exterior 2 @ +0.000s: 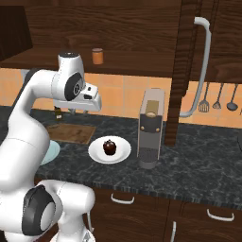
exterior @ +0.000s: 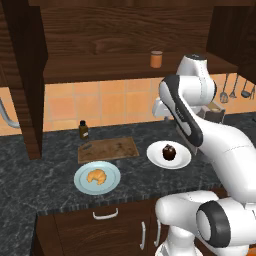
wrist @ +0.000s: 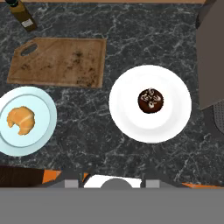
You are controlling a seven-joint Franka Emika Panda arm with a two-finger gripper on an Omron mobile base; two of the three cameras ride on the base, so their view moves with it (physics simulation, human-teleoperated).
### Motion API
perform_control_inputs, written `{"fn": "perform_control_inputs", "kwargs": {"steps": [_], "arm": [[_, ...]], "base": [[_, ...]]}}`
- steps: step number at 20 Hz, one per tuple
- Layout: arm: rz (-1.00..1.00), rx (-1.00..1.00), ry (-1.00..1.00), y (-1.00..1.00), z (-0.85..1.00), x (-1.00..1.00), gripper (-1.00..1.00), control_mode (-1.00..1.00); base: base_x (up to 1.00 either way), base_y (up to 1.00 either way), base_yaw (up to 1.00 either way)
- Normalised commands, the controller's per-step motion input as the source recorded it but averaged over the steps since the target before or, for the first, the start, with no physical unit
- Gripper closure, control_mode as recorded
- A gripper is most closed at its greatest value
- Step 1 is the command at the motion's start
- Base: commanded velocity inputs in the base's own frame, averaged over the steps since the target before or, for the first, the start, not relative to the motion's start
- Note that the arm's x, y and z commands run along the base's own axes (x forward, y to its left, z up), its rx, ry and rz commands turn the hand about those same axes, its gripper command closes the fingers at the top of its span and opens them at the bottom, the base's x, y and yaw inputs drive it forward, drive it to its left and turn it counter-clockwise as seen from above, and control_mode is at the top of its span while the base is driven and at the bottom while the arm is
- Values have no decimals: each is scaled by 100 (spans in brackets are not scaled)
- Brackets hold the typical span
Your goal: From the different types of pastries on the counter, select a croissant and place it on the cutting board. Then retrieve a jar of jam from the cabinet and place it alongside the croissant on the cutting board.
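Observation:
The golden croissant [wrist: 21,120] lies on a round pale blue plate [wrist: 41,105] near the counter's front edge; it is also in the left base view as the croissant [exterior: 97,176]. Behind that plate lies the bare wooden cutting board [wrist: 59,61], the same cutting board [exterior: 107,149]. A chocolate cupcake [wrist: 151,100] sits on a white plate [wrist: 127,113] to the right. The jam jar [exterior: 156,59] stands on the cabinet shelf [exterior: 110,72]. My gripper [exterior 2: 72,109] hangs high above the counter [wrist: 109,30], open, with nothing between its fingers.
A dark brown bottle [exterior: 83,129] stands just behind the board's left end. A coffee machine [exterior 2: 150,127] stands right of the white plate. Kitchen utensils [exterior 2: 217,98] hang on the tiled wall further right. Lower cupboards with silver handles [exterior: 105,214] run under the counter.

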Motion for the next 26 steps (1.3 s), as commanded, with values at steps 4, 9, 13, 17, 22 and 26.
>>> {"fn": "perform_control_inputs", "kwargs": {"steps": [4, 9, 13, 17, 22, 26], "arm": [[0, 0, -5, 0, 0, -6, -100, -100], [0, 0, -2, 0, 0, -26, -100, -100], [0, 0, -5, 9, -10, -76, -100, -100], [2, 0, -15, 44, -15, -49, -100, -100], [8, 0, -17, 57, -48, -20, -100, -100], [14, 0, -8, 73, -71, -1, -100, -100]], "base": [[0, 0, 0], [0, 0, 0], [0, 0, 0], [0, 0, 0], [0, 0, 0], [0, 0, 0]]}}
